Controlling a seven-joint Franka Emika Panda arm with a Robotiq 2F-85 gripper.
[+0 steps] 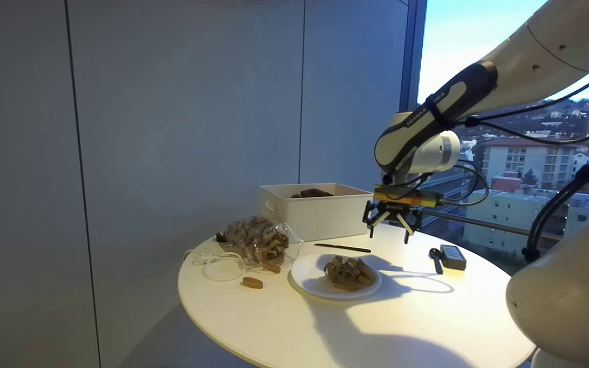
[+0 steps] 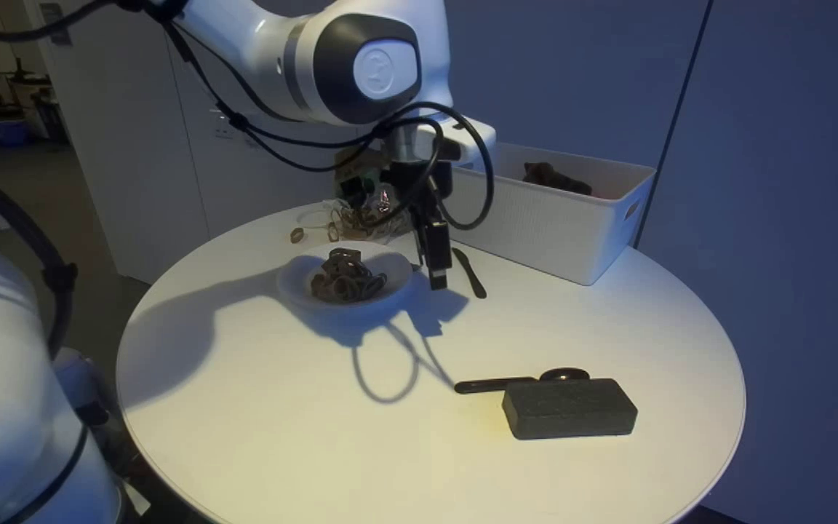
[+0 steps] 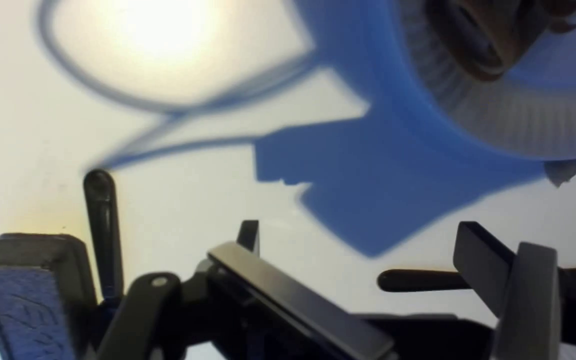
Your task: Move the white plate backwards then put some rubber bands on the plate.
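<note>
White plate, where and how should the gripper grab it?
I'd probably pinch the white plate by its fluted rim, on the side facing the black knife, from above, jaws straddling it: the edge looks raised and bare there, while the rubber bands lie further in.

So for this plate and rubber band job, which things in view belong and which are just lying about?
For the job: white plate, rubber bands on it, bag of bands, loose bands, hand.
Just lying about: white bin, black knife, black spoon, dark block, white cord.
</note>
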